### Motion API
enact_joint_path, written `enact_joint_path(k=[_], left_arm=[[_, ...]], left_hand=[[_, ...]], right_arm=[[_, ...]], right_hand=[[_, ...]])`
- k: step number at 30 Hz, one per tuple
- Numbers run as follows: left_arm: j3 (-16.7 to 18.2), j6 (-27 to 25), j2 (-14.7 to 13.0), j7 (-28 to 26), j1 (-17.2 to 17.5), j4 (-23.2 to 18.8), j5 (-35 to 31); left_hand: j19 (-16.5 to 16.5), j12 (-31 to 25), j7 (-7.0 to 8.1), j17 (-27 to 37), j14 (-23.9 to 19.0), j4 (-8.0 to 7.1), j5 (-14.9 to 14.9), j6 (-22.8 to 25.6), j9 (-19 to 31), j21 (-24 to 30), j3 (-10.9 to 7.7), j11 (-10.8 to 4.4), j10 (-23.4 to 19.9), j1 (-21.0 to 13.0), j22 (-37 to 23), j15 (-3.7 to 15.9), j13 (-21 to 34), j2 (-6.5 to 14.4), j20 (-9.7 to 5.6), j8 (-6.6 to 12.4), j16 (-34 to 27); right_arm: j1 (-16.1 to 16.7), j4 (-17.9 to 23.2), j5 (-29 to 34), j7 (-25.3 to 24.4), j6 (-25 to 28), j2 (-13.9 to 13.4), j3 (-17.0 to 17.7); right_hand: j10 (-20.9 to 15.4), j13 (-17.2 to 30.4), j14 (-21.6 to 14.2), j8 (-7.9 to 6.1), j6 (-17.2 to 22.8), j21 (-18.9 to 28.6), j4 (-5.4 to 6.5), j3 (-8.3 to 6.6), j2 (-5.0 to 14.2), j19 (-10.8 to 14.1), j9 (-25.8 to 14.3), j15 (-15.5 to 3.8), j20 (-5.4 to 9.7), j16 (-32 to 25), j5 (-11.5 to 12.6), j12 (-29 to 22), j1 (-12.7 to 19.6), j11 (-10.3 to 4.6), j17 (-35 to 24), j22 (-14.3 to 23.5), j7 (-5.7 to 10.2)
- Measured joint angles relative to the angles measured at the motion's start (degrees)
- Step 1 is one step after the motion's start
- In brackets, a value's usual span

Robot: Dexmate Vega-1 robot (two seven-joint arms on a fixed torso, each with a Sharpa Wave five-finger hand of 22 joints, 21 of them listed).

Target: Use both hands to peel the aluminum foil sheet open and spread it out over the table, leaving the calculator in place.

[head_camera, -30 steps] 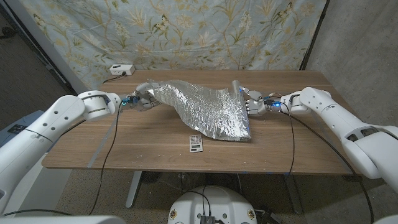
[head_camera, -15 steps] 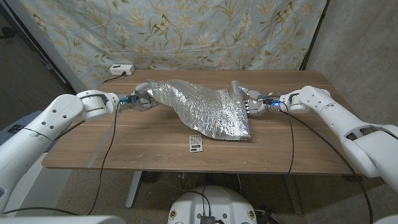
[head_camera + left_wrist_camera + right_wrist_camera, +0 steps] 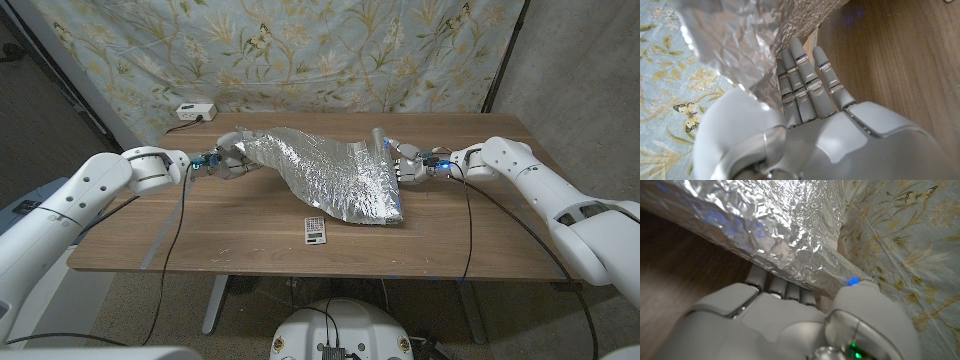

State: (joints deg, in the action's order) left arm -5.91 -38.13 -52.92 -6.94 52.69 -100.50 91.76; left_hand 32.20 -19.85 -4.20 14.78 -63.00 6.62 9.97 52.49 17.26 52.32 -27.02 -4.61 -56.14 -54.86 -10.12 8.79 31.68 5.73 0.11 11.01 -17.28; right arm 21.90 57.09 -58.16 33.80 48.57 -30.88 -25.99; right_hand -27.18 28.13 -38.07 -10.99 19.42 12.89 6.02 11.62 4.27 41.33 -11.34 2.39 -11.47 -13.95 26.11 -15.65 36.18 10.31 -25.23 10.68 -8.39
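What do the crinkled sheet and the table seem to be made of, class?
Sheet: seemingly thin aluminum foil, shiny silver, creased all over and catching the light. Table: looks like wood or wood veneer, matte brown with visible grain.

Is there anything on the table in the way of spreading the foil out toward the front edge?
Yes. The calculator lies just in front of the aluminum foil sheet, near its front edge, so foil spread forward would meet or cover it. The left hand and right hand already grip the sheet's ends, with nothing between.
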Motion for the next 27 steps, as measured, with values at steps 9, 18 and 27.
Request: enact_joint_path(k=[9, 18, 27], left_arm=[[0.9, 0.8, 0.1, 1.3, 1.8, -0.6, -0.4], [1.4, 1.3, -0.3, 3.5, 3.2, -1.1, -1.0], [1.4, 0.8, -0.8, 5.7, 3.7, -0.7, -1.4]], left_hand=[[-1.5, 2.5, -1.37, -0.9, 2.6, -0.23, 0.2, -4.0, -0.7, -0.8, 0.23, 1.7, 2.4, 2.2, 0.0, -2.2, -1.4, -0.4, 1.34, -0.26, 1.5], [-5.4, 5.8, -2.22, -1.7, 8.7, -1.11, 0.2, -11.7, -1.8, -2.8, 1.12, 4.61, 8.3, 5.4, 0.0, -6.05, -2.0, -0.5, 4.39, -0.92, 3.7], [-6.9, 6.7, -2.26, -2.0, 10.4, -1.11, 0.2, -12.9, -2.1, -3.7, 1.12, 5.33, 10.0, 6.2, 0.0, -7.15, -1.9, 0.2, 5.23, -0.92, 4.2]], right_arm=[[0.1, 0.6, 0.0, 0.0, 0.0, -0.6, 0.0], [-0.4, -0.2, 0.7, 1.4, -0.3, -0.8, -0.6], [-1.9, -2.0, 2.2, 3.5, -0.3, -0.9, -2.0]], right_hand=[[0.2, 0.0, 0.1, 0.0, 0.0, -0.1, 0.24, 0.24, 0.0, 0.0, 0.2, 0.09, 0.0, 0.0, 0.0, 0.2, 0.0, 0.21, 0.0, 0.0, 0.0], [0.2, 0.0, 0.3, 0.0, 0.0, -0.1, 0.24, 0.23, 0.0, 0.0, 0.2, 0.29, -0.01, 0.0, -0.3, 0.4, 0.0, 0.21, 0.0, 0.0, 0.0], [0.2, 0.2, 0.3, 0.0, 0.0, -0.1, 0.31, 0.63, 0.3, 0.5, 0.2, 0.29, -0.1, 0.0, -0.3, 0.4, 0.3, 0.2, 0.0, 0.0, 0.0]])
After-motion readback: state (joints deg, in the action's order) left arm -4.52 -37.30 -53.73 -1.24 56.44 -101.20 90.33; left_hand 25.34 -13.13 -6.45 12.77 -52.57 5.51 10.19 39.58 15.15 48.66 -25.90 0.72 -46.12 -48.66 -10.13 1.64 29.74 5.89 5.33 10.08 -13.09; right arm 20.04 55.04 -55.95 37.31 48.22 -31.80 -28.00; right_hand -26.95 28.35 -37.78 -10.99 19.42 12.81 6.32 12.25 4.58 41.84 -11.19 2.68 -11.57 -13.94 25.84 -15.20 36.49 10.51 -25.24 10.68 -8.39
